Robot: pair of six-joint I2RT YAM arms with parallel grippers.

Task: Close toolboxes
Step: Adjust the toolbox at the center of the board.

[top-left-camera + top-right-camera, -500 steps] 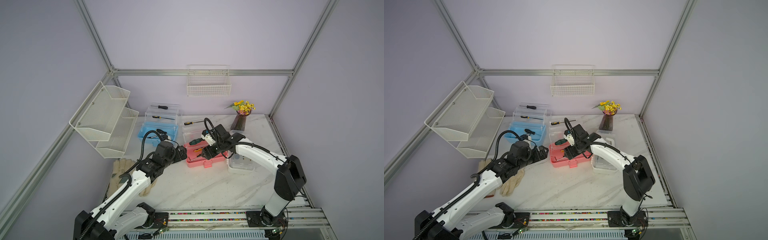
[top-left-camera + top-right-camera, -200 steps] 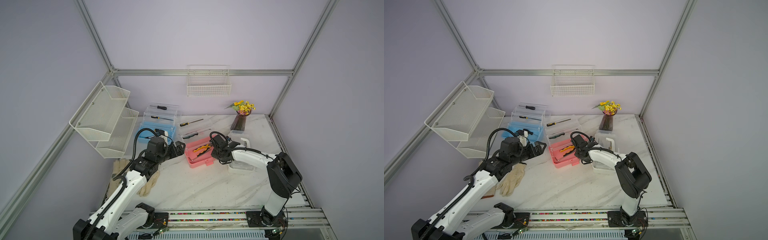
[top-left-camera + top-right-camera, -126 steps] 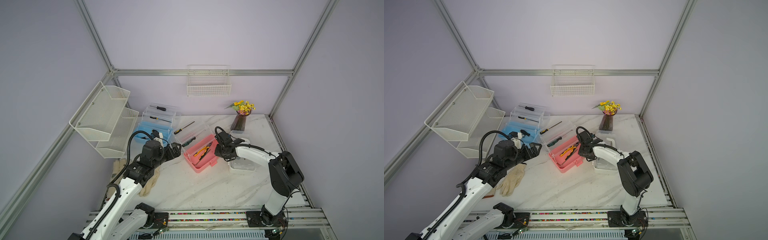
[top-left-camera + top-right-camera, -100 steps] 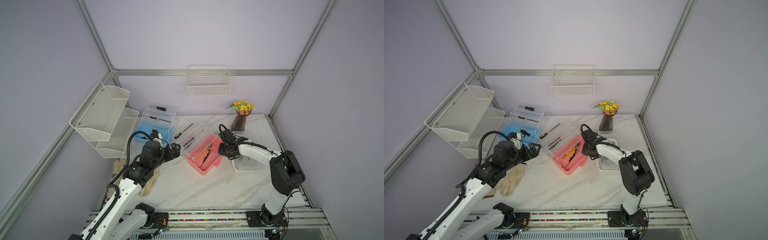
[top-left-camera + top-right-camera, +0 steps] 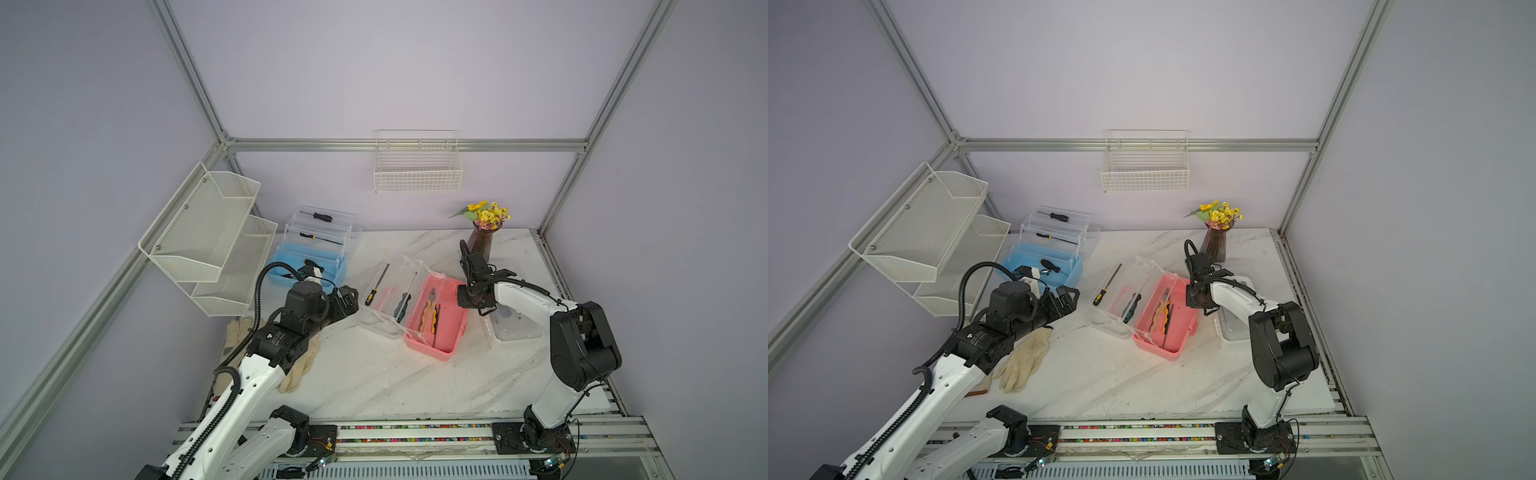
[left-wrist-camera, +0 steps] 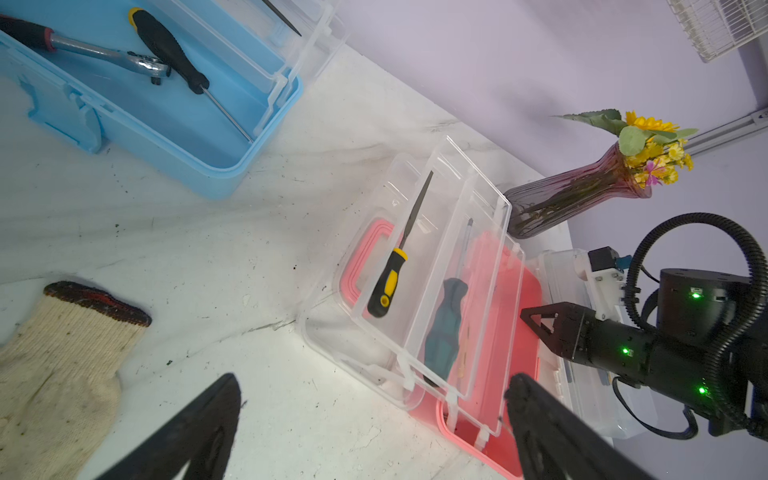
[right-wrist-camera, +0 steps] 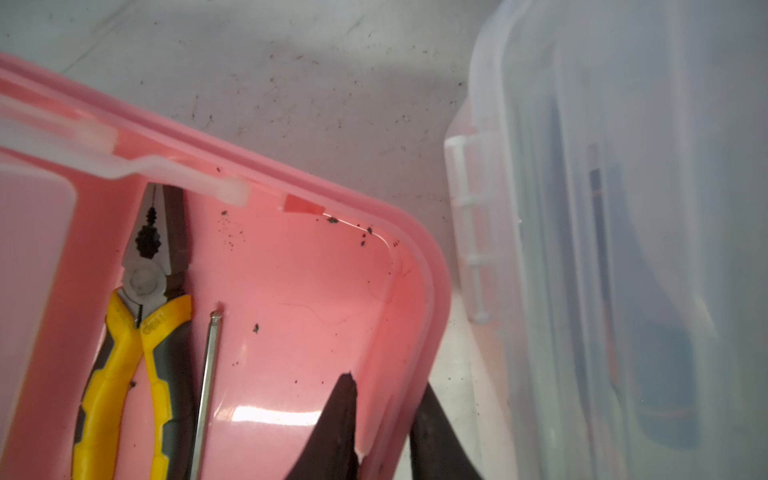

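Mid-bench in a top view, your pink box lies open and skewed. The blue box is open at the back left corner, and the white box sits just beside the pink box, toward the right edge.

Left wrist: your left gripper hangs spread wide over the bench near the pink box.

Right wrist: your right gripper pinches the pink box's wall, one finger inside, one outside.
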